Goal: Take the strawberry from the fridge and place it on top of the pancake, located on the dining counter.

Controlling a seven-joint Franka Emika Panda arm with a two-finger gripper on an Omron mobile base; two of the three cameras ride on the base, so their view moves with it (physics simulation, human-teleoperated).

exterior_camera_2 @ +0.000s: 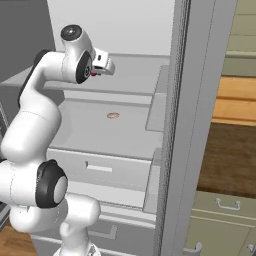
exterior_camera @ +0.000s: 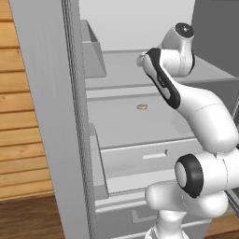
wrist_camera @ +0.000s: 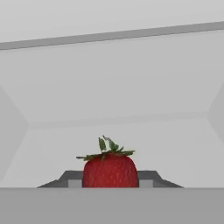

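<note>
Closest to the hand camera, the strawberry (wrist_camera: 110, 169) is seen upright, green leaves on top, pinched between the two dark finger tips of the gripper (wrist_camera: 110, 180), which is closed on it. Pale shelf floor and the back wall of the fridge (wrist_camera: 109, 87) are spread behind it. From the right base view, a speck of red is made out at the gripper (exterior_camera_2: 96, 71), held at the level of the upper shelf inside the open fridge (exterior_camera_2: 120, 135). One shelf lower, a small flat tan item (exterior_camera: 142, 107) is left lying alone, well apart from the hand
</note>
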